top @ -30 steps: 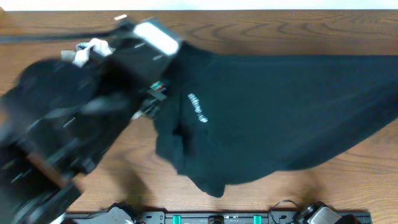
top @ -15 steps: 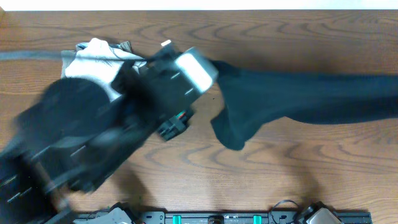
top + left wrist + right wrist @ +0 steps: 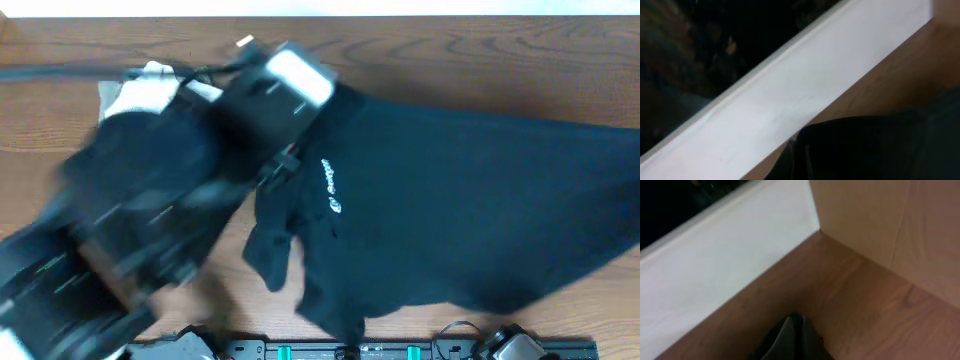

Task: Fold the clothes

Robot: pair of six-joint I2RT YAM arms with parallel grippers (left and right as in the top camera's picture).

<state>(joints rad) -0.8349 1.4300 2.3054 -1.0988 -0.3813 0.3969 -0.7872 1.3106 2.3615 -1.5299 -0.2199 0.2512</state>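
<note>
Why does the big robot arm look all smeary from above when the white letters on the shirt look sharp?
Overhead: the left arm is streaked with motion blur, while the black polo shirt and its white lettering look fairly crisp. Left wrist: soft and dim. Right wrist: soft too, the shirt a dark blur.

Black polo shirt point(image 3: 450, 210) with white lettering point(image 3: 329, 186) held above brown wood-grain table point(image 3: 450, 40).
</note>
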